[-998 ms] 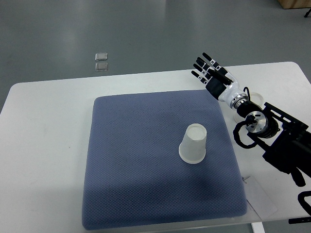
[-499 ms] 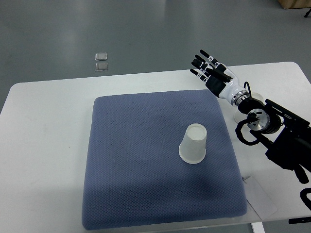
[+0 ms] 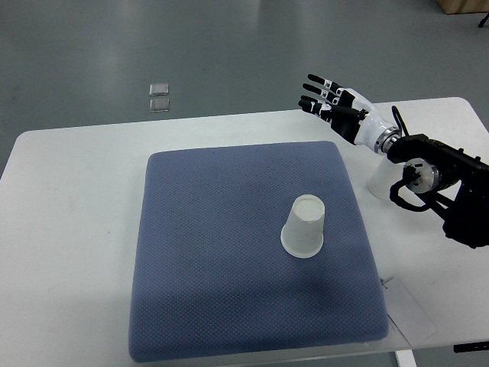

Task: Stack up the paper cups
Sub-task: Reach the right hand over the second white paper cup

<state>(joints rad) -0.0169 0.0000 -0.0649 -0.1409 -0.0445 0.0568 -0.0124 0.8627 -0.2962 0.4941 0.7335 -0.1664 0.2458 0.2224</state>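
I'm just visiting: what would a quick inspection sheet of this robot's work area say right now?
Surface: white table with a blue mat on it.
Job's things: one upside-down paper cup on the mat; a second cup off the mat, partly hidden by the right arm.
Clutter: white sheet at the table's near right corner.
Hands: right hand open, raised, holding nothing; left not in view.
Cables: black cable looped at the wrist.
Surroundings: grey floor, two small squares.

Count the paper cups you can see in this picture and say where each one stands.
2. One paper cup stands upside down on the blue mat, right of its middle. A second cup stands on the white table beside the mat, partly hidden under the right arm.
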